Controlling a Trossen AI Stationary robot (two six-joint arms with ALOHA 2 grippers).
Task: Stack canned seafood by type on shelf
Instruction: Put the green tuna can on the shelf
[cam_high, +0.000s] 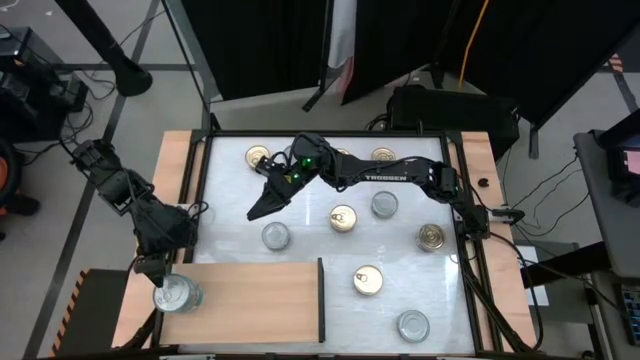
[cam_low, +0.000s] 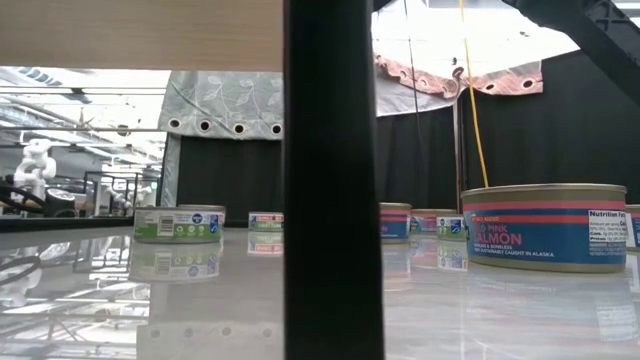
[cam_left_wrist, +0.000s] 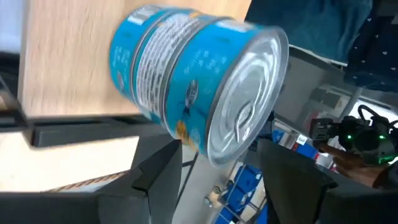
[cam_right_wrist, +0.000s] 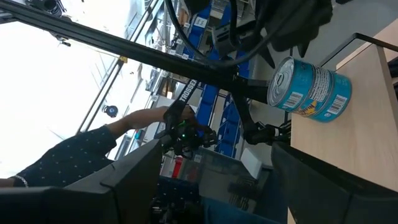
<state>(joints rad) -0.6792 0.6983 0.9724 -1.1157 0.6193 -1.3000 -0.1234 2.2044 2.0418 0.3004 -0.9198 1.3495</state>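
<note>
- Three blue-labelled tins are being shown stacked as one short column (cam_high: 177, 294) at the left end of the shelf (cam_high: 260, 300); in the left wrist view the same stack (cam_left_wrist: 193, 87) is being seen with a silver pull-tab lid on top, resting on the wood.
- The rest of the board is being left bare, so only a small part of the sorting is being judged as done.
- About ten tins are being left loose on the white tabletop (cam_high: 310, 235): gold-lidded ones such as the one near the centre (cam_high: 343, 218) and the one by the shelf's end (cam_high: 367, 281), silver-lidded ones such as (cam_high: 275, 236) and (cam_high: 413, 325).
- The left gripper (cam_high: 152, 268) is being held just beside the stack, at the shelf's left corner; its fingers (cam_left_wrist: 158, 174) are being seen parted, clear of the tins, with nothing between them.
- The right gripper (cam_high: 258, 210) is being held over the tabletop, well apart from the shelf, near the silver tin; its jaws are being seen spread wide in its wrist view, gripping nothing.
</note>
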